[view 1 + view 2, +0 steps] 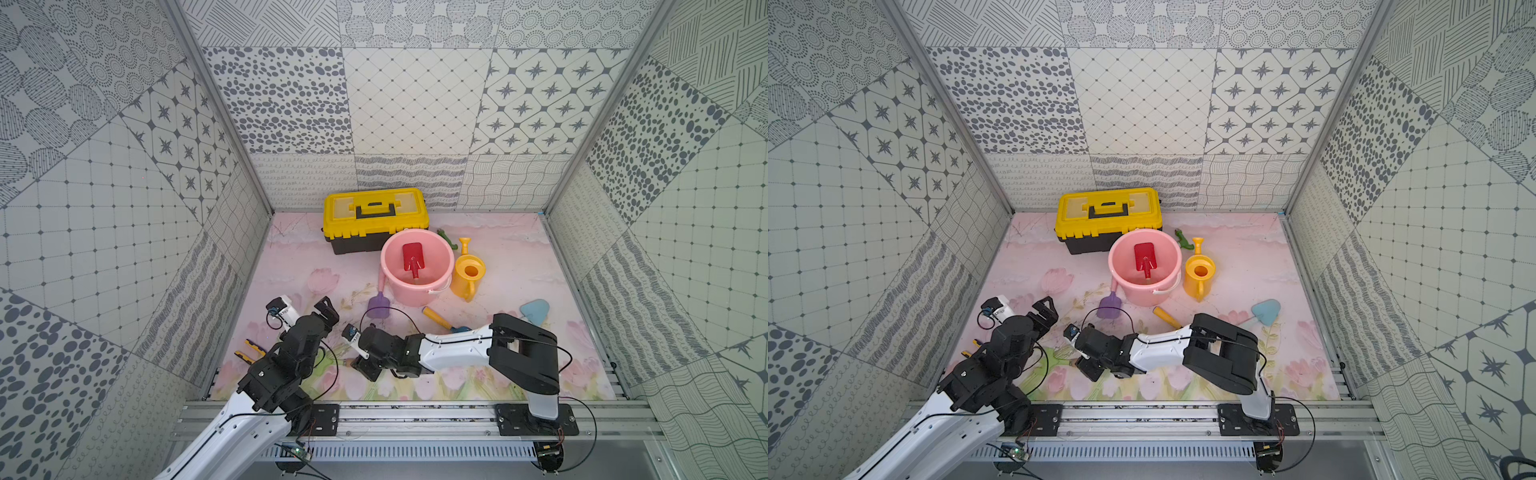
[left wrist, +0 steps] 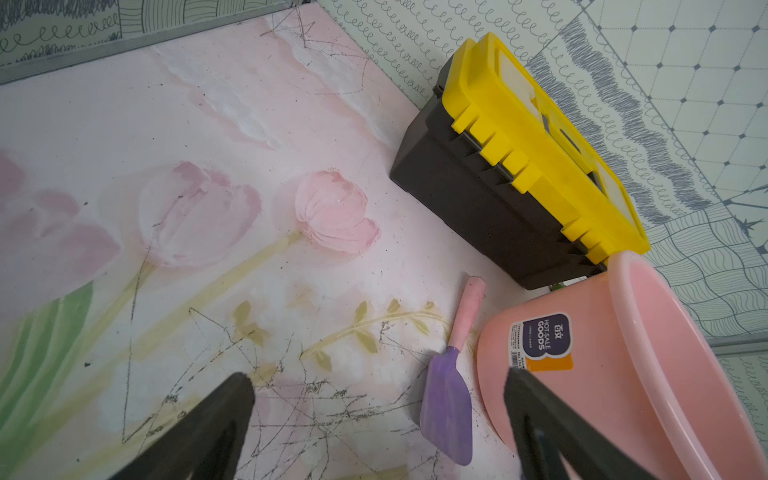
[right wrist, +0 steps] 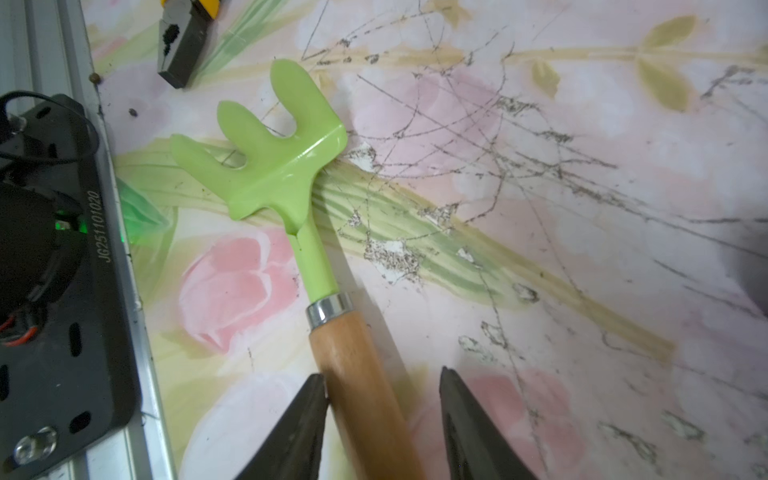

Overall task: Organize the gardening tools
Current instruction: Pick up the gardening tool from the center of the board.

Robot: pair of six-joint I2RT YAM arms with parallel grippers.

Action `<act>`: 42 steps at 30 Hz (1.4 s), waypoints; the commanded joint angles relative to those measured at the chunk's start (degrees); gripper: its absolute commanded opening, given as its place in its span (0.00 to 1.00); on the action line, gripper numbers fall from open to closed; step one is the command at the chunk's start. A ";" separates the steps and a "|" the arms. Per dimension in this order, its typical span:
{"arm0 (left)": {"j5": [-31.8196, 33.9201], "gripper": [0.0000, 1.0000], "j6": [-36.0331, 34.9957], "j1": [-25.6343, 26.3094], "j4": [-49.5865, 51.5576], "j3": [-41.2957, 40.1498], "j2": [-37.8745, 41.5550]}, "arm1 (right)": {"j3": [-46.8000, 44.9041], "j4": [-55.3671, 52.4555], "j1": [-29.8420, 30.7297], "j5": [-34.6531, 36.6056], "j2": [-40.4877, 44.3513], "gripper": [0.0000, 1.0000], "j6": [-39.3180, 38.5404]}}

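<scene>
At the near edge of the flower-printed tabletop (image 3: 582, 187), the green three-pronged rake with a wooden handle (image 3: 318, 266) lies flat. It looks light, stiff and smooth, and the handle suits gripping. The right jaws straddle that handle, not yet clenched; the left jaws hang released.

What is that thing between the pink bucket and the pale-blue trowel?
The yellow watering can stands between the pink bucket and the pale-blue trowel, close beside the bucket. Both top views show it.
</scene>
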State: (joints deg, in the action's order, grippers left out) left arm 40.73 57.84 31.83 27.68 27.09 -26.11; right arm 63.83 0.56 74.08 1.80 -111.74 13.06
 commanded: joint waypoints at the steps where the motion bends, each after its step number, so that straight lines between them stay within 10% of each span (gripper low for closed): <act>1: 1.52 1.00 -0.14 0.24 -0.07 -0.18 0.11 | -0.99 -0.23 0.57 -1.19 -0.07 0.50 -0.80; 5: 1.29 1.00 -0.36 0.15 -0.61 -0.38 -0.04 | -1.85 -0.11 0.97 0.10 0.73 0.50 -1.01; 18: -1.84 0.99 -2.93 0.23 -5.75 -1.97 -0.19 | -3.94 0.72 0.33 7.59 4.45 0.03 -1.84; 42: -40.07 0.84 -4.24 0.16 -29.31 -0.90 -4.13 | -20.87 9.18 -2.66 29.07 33.11 0.00 -1.83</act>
State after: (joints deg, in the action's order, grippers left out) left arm 16.47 54.22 31.83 9.89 24.84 -27.46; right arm 44.14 5.13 71.85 26.46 -80.86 11.14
